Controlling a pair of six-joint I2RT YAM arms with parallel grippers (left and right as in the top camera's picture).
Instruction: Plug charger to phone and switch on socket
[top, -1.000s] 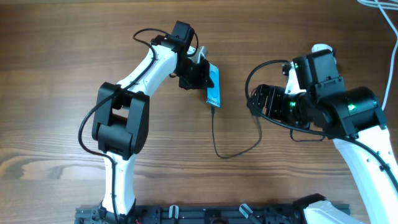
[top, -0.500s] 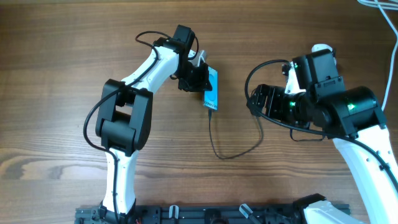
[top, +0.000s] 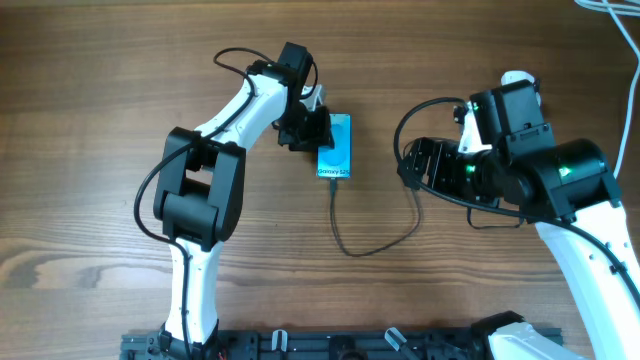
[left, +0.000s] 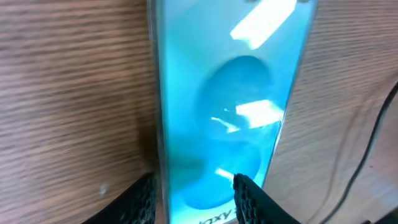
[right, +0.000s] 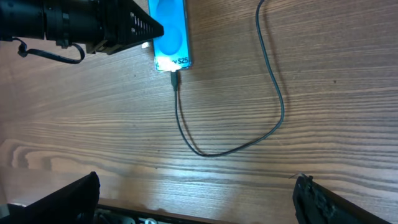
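Left tool (left: 194, 186) stands partly open, fingers (left: 249, 196) right at the phone (top: 336, 148), flat on the surface (top: 100, 100). The charger (right: 176, 109) meets its short edge. Right tool (right: 198, 182) is wide open, empty.

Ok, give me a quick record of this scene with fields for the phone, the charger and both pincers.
phone: flat on the table, cyan screen up
charger: black cable looping on the table, tip at the phone's "Galaxy S25" edge, appears plugged in
left pincer: open, right at the phone, not gripping it
right pincer: wide open, empty, apart from phone and cable
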